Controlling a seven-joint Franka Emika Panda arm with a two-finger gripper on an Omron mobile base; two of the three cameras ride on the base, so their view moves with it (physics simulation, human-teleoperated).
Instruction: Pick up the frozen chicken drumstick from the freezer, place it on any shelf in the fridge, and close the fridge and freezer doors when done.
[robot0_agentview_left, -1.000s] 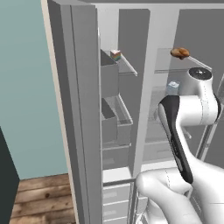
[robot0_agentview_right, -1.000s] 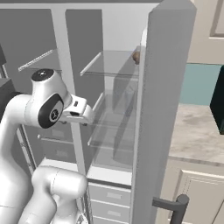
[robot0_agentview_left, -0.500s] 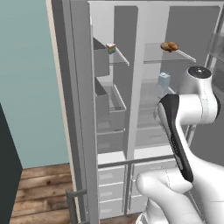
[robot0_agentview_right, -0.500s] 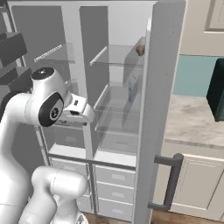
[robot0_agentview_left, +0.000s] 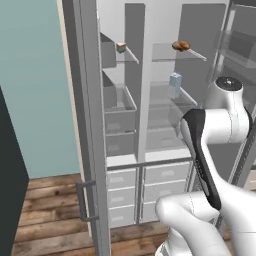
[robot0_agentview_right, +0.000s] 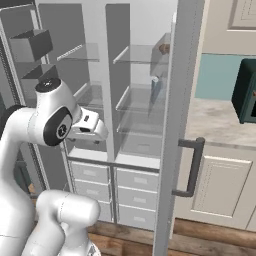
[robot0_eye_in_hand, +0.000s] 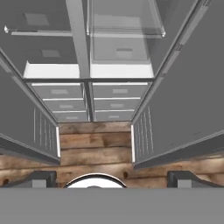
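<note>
The frozen chicken drumstick (robot0_agentview_left: 181, 46) (robot0_agentview_right: 164, 48) lies on the top glass shelf of the fridge (robot0_agentview_left: 200, 105), the right-hand compartment of the tall grey unit. To its left, the freezer (robot0_agentview_right: 70, 85) stands beyond the centre divider. Both doors are swung wide: the freezer door (robot0_agentview_left: 85, 125) with grey inner bins on the left, and the fridge door (robot0_agentview_right: 182, 100) on the right. My gripper (robot0_eye_in_hand: 113, 179) (robot0_agentview_right: 95, 132) hangs open and empty in front of the unit at mid height. It points down at the lower drawers and floor, well below the drumstick and apart from it.
A rainbow-striped cube (robot0_agentview_left: 121, 47) sits high up on the left side. A pale blue carton (robot0_agentview_left: 175, 85) (robot0_agentview_right: 156, 87) stands on a fridge shelf below the drumstick. Pale drawers (robot0_agentview_left: 165, 172) fill the unit's bottom. A counter with cabinets (robot0_agentview_right: 220, 120) flanks the right door; wooden floor (robot0_eye_in_hand: 94, 146) lies between the doors.
The whole picture has shifted: the base has backed away, so more of the unit, drawers, door handles and floor show. The arm keeps its pose and the gripper stays open.
</note>
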